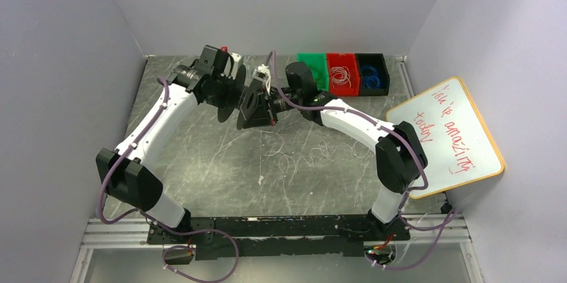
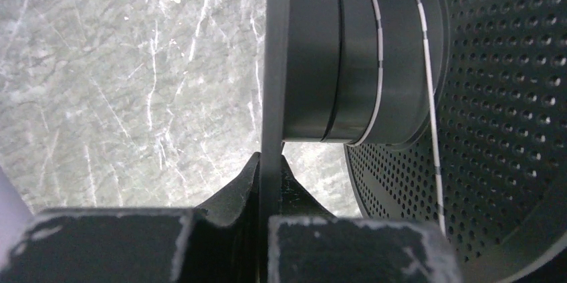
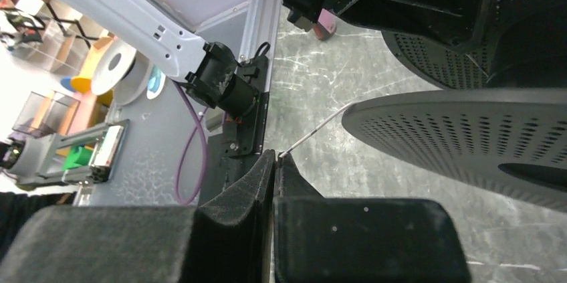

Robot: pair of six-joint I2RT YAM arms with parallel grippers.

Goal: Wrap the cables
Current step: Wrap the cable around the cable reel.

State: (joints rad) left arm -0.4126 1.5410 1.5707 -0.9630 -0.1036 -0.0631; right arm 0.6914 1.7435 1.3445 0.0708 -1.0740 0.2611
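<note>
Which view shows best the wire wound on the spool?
The left wrist view: two turns of wire lie on the spool core. The right wrist view shows only a short strand running to the spool; the top view shows only loose wire on the table.

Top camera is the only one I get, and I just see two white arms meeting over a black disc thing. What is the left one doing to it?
Observer: That is a spool. The left wrist camera shows the left jaws shut on the thin edge of one of its side discs.
Visitor: And the other one?
Observer: Its wrist camera shows the right jaws pinched shut on a hair-thin white wire that leads up towards the spool.
Visitor: Is any wire on the spool?
Observer: Yes. From the left wrist, two strands lie across its dark middle.
</note>
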